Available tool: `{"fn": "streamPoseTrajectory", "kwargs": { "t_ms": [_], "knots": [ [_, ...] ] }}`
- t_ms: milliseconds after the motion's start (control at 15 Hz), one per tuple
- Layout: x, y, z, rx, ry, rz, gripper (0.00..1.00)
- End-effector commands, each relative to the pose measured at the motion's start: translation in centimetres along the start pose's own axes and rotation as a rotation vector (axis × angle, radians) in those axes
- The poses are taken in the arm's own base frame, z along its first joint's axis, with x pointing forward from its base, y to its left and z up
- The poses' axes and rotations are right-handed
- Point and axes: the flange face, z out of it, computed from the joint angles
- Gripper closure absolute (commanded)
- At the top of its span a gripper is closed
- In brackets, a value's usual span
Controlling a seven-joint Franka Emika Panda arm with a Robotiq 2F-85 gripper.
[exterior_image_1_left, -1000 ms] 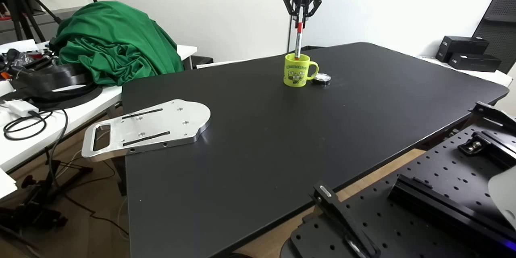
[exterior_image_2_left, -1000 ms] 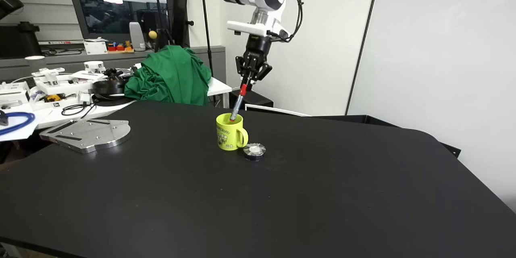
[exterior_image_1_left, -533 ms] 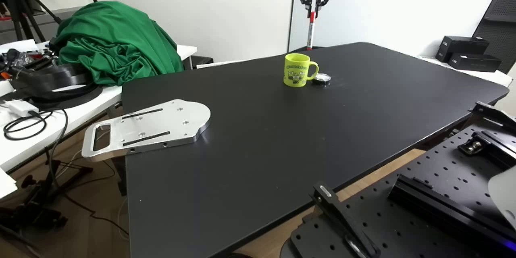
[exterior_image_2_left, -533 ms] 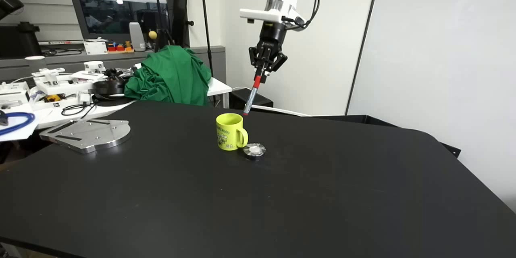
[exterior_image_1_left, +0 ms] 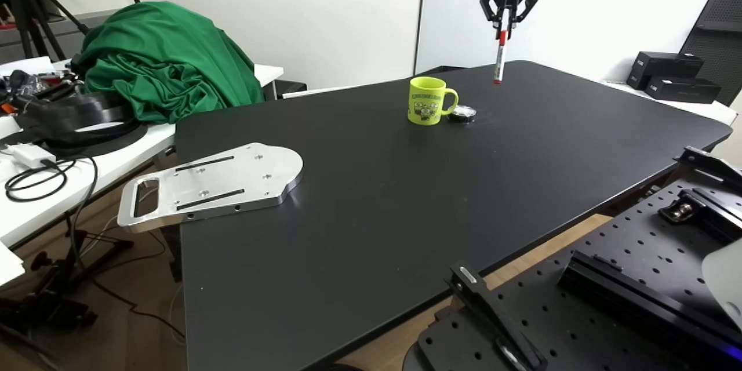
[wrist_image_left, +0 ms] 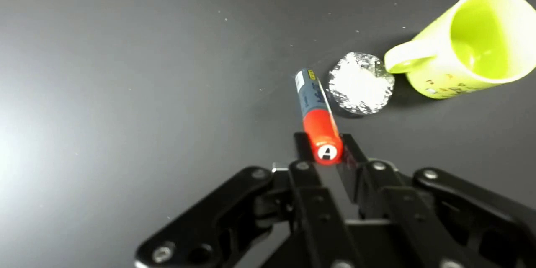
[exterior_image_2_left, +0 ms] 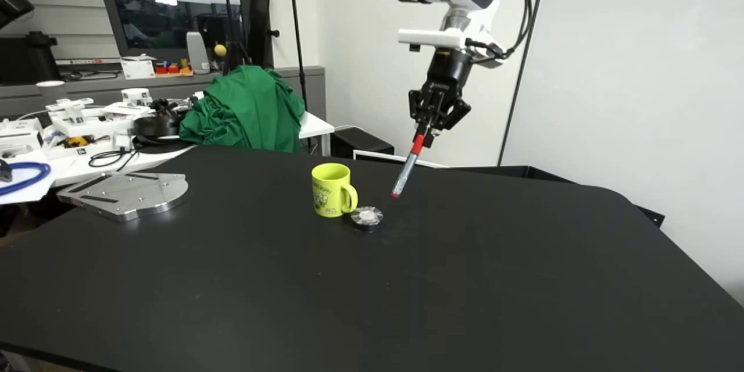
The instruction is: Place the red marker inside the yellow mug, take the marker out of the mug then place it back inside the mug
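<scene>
Red marker (wrist_image_left: 317, 113) in the grip of the end effector (wrist_image_left: 327, 147), red end between the jaws, body aslant below.

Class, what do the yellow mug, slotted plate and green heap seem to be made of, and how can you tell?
Yellow mug: probably glossy glazed ceramic, perhaps plastic, given the highlight inside.
Slotted plate: likely bare metal, from its silvery sheen.
Green heap: apparently matte fabric, from its soft folds.

The red marker (wrist_image_left: 318, 116) bears an "A" on its end.
</scene>
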Motion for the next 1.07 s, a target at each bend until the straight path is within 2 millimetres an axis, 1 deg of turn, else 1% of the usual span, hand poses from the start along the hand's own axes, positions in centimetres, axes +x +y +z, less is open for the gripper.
{"fn": "streamPoseTrajectory", "kwargs": {
  "t_ms": [0, 200, 333, 467, 600, 733, 867, 1000],
  "knots": [
    [0.0, 6.1, 3.0, 0.042, -0.081, 0.109, 0.95],
    [0.3, 10.7, 6.8, 0.057, -0.155, 0.185, 0.95],
    [0.4, 12.8, 9.1, 0.082, -0.195, 0.212, 0.95],
    [0.4, 14.2, 11.1, 0.106, -0.221, 0.231, 0.95],
    [0.6, 15.0, 12.7, 0.123, -0.241, 0.241, 0.95],
    [0.6, 15.2, 14.0, 0.123, -0.251, 0.249, 0.95],
    [0.8, 15.0, 14.8, 0.113, -0.243, 0.244, 0.95],
    [0.9, 14.3, 15.3, 0.085, -0.211, 0.217, 0.95]
  ]
}}
